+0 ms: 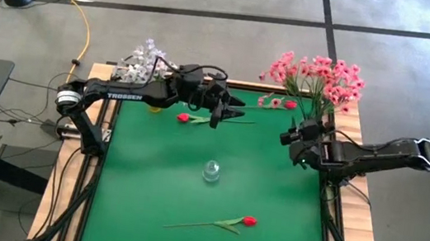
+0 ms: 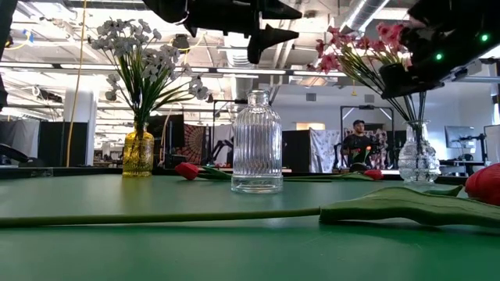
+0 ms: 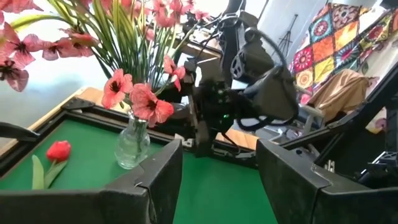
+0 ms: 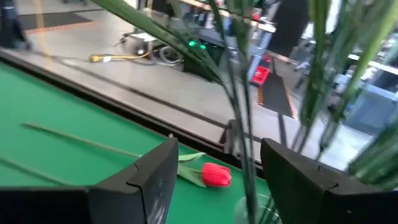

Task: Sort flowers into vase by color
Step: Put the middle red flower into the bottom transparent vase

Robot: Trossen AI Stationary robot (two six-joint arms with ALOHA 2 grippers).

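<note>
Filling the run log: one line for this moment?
left tool: open, over red bud | right tool: open, by pink-flower vase | clear ribbed vase: empty

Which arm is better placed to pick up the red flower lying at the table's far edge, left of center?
Left. The left gripper hovers with open jaws beside that red flower; the right gripper sits by the pink flowers.
</note>
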